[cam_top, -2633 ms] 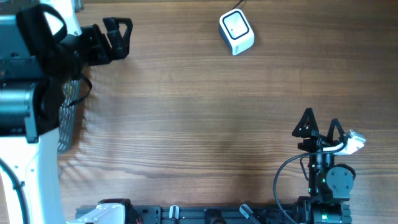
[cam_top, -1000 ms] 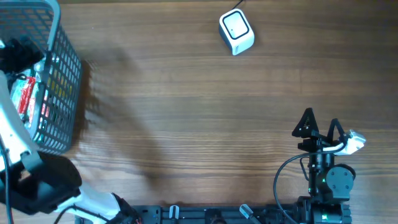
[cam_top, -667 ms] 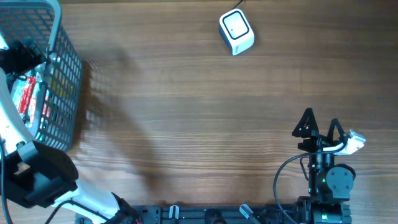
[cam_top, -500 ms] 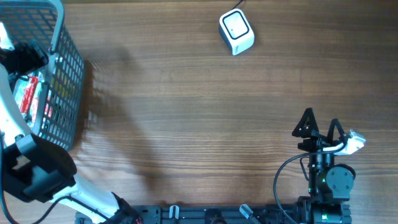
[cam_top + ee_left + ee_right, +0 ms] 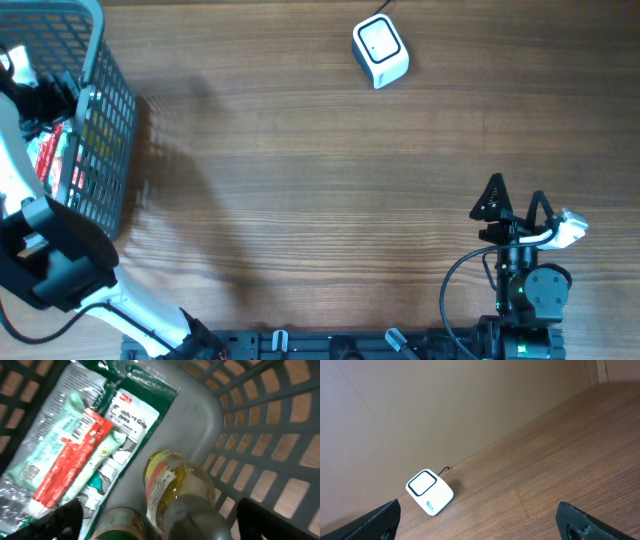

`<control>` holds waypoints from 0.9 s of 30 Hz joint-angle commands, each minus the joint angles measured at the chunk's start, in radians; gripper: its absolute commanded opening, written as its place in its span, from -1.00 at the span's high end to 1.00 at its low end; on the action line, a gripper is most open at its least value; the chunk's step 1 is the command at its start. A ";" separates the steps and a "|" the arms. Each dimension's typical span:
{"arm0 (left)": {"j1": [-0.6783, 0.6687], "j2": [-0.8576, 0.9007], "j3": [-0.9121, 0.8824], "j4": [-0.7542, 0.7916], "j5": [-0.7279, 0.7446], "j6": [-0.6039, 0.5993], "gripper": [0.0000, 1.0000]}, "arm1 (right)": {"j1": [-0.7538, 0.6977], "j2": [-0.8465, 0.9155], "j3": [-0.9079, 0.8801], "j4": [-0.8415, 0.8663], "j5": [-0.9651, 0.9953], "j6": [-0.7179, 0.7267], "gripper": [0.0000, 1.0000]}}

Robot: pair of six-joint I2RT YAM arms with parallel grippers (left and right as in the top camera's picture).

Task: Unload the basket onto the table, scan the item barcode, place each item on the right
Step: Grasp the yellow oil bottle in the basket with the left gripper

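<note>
Basket (image 5: pixel 105 120) of grey mesh sits at the left edge of the table (image 5: pixel 320 200). Left gripper (image 5: pixel 170 520) is down inside it, fingers spread wide and not clamped on anything. Bottle (image 5: pixel 180 490) of yellow liquid stands on the basket floor between the two fingers, with a gap on each side. Beside it is a red-and-green packet (image 5: pixel 75 460). Scanner (image 5: pixel 380 52), white, stands well apart at the far side. Right gripper (image 5: pixel 515 205) rests near the front right, jaws apart, holding nothing.
</note>
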 commanded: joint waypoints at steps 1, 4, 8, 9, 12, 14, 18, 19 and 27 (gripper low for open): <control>-0.008 0.032 -0.018 -0.002 0.028 0.019 -0.68 | -0.004 0.002 0.000 0.003 -0.017 -0.004 -0.99; -0.008 0.034 -0.050 0.020 0.028 0.019 -0.57 | -0.004 0.002 0.000 0.003 -0.017 -0.003 -0.99; -0.008 0.034 -0.107 0.062 0.028 0.019 -0.43 | -0.004 0.002 0.000 0.003 -0.017 -0.004 -0.99; -0.008 0.034 -0.117 0.072 0.028 0.019 -0.40 | -0.004 0.002 0.000 0.003 -0.017 -0.003 -0.99; -0.008 0.034 -0.133 0.091 0.028 0.019 -0.28 | -0.004 0.002 0.000 0.003 -0.017 -0.004 -0.99; -0.008 0.034 -0.133 0.103 0.028 0.019 -0.15 | -0.004 0.002 0.000 0.003 -0.017 -0.003 -1.00; -0.008 0.034 -0.133 0.113 0.027 0.019 0.03 | -0.004 0.002 0.000 0.003 -0.017 -0.003 -0.99; -0.008 0.034 -0.133 0.117 0.027 0.019 0.07 | -0.004 0.002 0.000 0.003 -0.017 -0.004 -1.00; -0.008 -0.013 -0.131 0.156 0.028 0.018 0.24 | -0.004 0.002 0.000 0.003 -0.017 -0.003 -0.99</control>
